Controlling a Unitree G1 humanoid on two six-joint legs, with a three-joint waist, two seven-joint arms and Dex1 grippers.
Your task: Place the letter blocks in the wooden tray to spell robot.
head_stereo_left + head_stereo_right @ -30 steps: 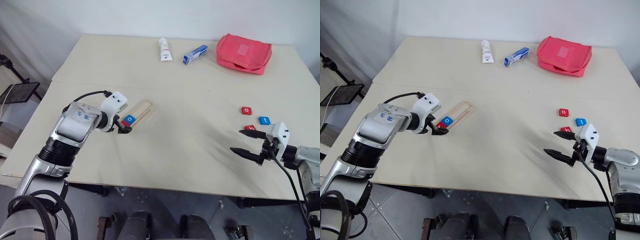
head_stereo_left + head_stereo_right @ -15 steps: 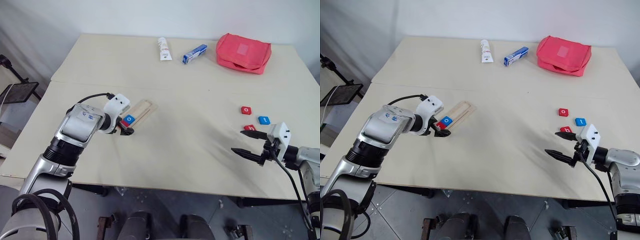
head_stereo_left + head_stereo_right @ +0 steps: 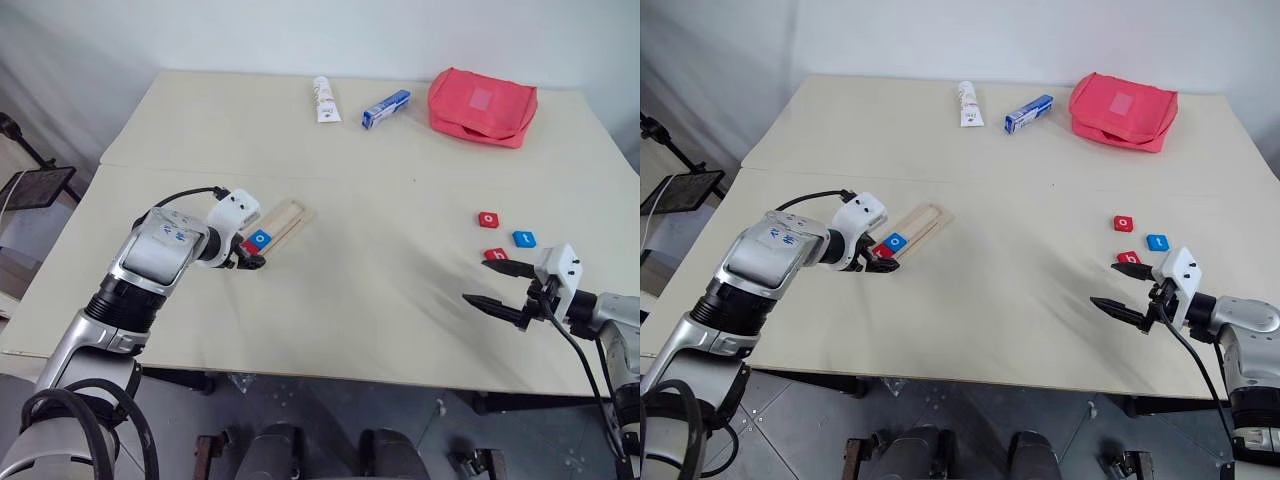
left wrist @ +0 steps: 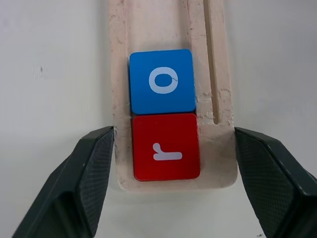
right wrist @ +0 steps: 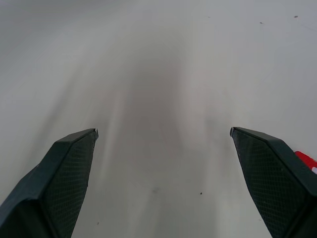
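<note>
Holding two tiles at its near end, the wooden tray lay on the table w/ the red r block at the very end & the blue o block touching it, next along the groove; rest of the tray was bare. Left gripper hung over that end, fingers apart, one each side of the tray, gripping it. Three more blocks sat loose on the table's right: red o block, blue t block, another red block partly hidden, letter unreadable. Right gripper was just beside that one, fingers wide apart, empty.
</note>
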